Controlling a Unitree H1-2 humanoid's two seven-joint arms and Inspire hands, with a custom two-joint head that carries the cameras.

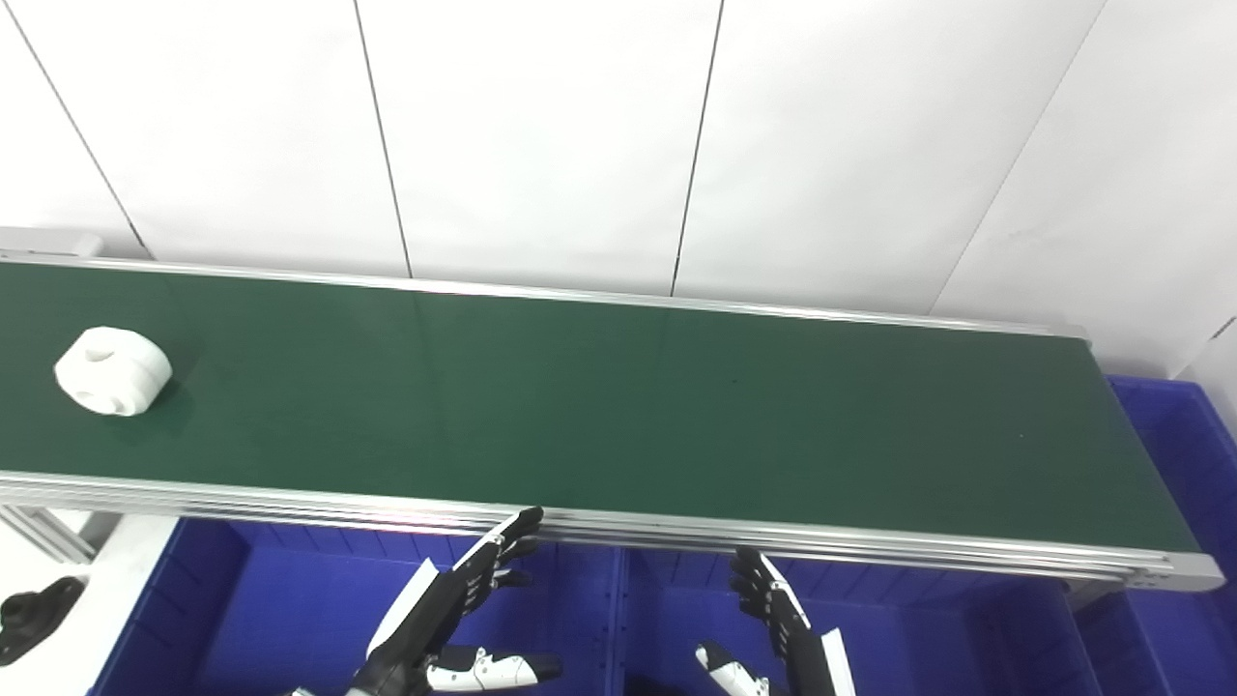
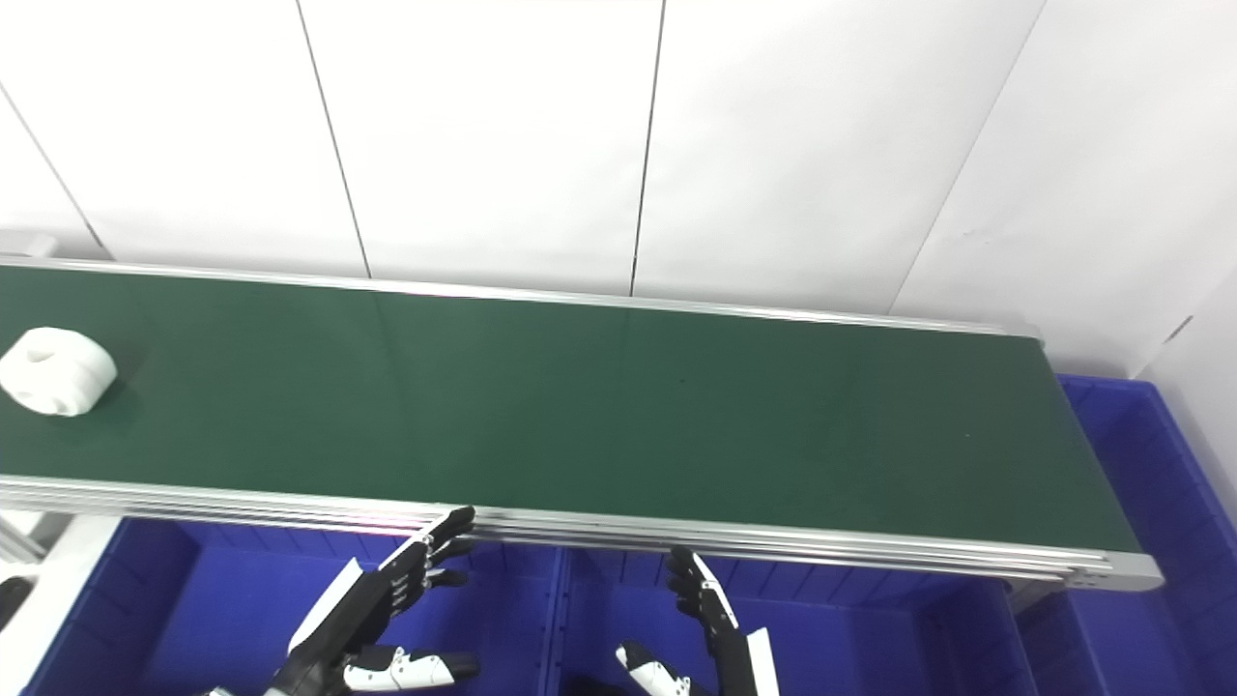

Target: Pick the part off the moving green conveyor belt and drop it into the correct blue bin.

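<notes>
A white rounded part (image 1: 113, 371) with a hole on top lies on the green conveyor belt (image 1: 599, 406) at its far left end; it also shows in the right eye view (image 2: 56, 370). My left hand (image 1: 454, 619) is open and empty, fingers spread, below the belt's near rail over the left blue bin (image 1: 319, 609). My right hand (image 1: 773, 628) is open and empty, fingers apart, over the middle blue bin (image 1: 899, 628). Both hands are far to the right of the part.
The belt's aluminium rail (image 1: 676, 532) runs along the near edge just above my fingertips. Another blue bin (image 1: 1184, 454) sits past the belt's right end. A black object (image 1: 34, 609) lies on a white surface at the lower left. White wall panels stand behind.
</notes>
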